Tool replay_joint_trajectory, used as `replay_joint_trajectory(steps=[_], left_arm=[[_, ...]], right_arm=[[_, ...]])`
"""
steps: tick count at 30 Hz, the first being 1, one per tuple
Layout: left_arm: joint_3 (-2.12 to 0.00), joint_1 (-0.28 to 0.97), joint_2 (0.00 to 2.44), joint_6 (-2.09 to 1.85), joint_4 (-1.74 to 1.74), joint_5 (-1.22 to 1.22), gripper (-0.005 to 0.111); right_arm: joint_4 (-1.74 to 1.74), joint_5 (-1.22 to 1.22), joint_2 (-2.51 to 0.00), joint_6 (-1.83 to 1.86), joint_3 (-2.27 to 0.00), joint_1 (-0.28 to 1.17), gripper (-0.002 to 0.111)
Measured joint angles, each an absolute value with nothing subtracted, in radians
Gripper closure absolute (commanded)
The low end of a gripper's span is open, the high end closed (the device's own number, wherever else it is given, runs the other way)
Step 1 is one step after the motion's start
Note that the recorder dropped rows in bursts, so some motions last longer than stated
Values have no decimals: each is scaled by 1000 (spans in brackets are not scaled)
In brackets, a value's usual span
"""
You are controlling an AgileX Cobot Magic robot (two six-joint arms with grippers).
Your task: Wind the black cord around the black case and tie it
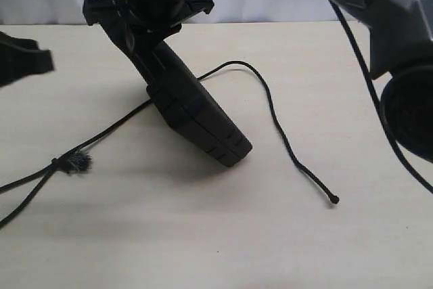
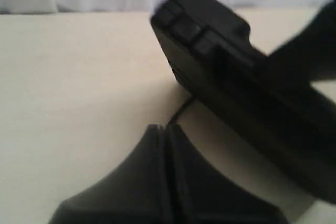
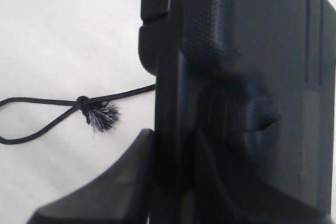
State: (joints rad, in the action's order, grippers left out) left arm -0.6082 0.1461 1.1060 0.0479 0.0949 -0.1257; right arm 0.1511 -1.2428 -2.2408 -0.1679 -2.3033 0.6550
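Observation:
The black case [image 1: 196,113] hangs tilted over the table, its low corner clear of the tabletop and its upper end raised. My right gripper [image 1: 145,32] reaches across from the right and is shut on that upper end; the wrist view shows the case's [image 3: 236,51] edge clamped in the right gripper [image 3: 173,135]. The black cord [image 1: 270,109] runs from its knot and grey tuft [image 1: 74,162] behind the case, arcs out and ends at a knobbed tip [image 1: 333,199]. My left gripper [image 1: 47,61] hovers at the left, shut and empty [image 2: 167,129], facing the case [image 2: 220,66].
The right arm's grey body [image 1: 399,32] fills the upper right, with its thin smooth cable [image 1: 365,79] hanging beside it. Two strands of cord leave the frame at lower left [image 1: 13,201]. A white backdrop borders the table's far edge [image 1: 284,21].

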Motion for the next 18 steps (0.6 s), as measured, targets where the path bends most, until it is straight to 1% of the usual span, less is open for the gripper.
replay_joint_trajectory(steps=[1,4,6,10,14,16,18], left_arm=[[-664,179,1209,32,27,-179,107],[-783,189,1390,16,-26,-299,107],[-801,190,1472,-44,-14,-298,107],[-805,190,1582,-412,163,-291,107],[-813,162,1627,-918,537,-320,107],[-828,110,1638,-1271,840,-460,107],[-837,42,1651,-1604,1132,-659,107]], right_arm=[[153,-1243,-2241,-170,-2303,647,104],[149,-1243,-2239,-172,-2303,630,104],[149,-1243,-2239,-172,-2303,622,104],[152,-1243,-2239,-172,-2303,603,104],[152,-1243,-2238,-172,-2303,592,104],[148,-1243,-2238,-172,-2303,591,104],[146,-1243,-2238,-172,-2303,591,104]])
